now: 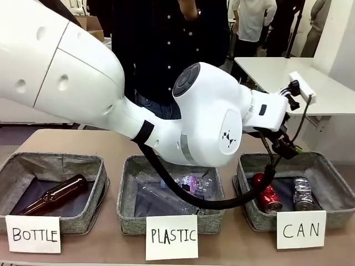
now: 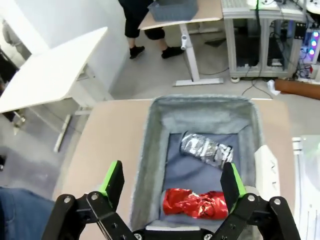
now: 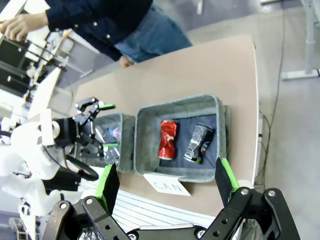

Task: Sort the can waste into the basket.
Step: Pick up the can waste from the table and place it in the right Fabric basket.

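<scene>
The dented red metal can and the crumpled silver-and-black patterned can both lay on the dark lining of the rectangular grey woven-fabric basket, the red one to the left and the patterned one just beside it. A white card handwritten "CAN" leaned against the basket's near wall. In the left wrist view, the left gripper hung above this basket with its green-padded fingers spread wide and nothing between them. The right gripper was likewise released, empty, high up and short of the same basket on its card side. Left of it stood a like grey bin carded "PLASTIC" holding clear plastic bottles, and another carded "BOTTLE" with a brown glass bottle. A person in dark clothes stood at the far side of the beige table.
</scene>
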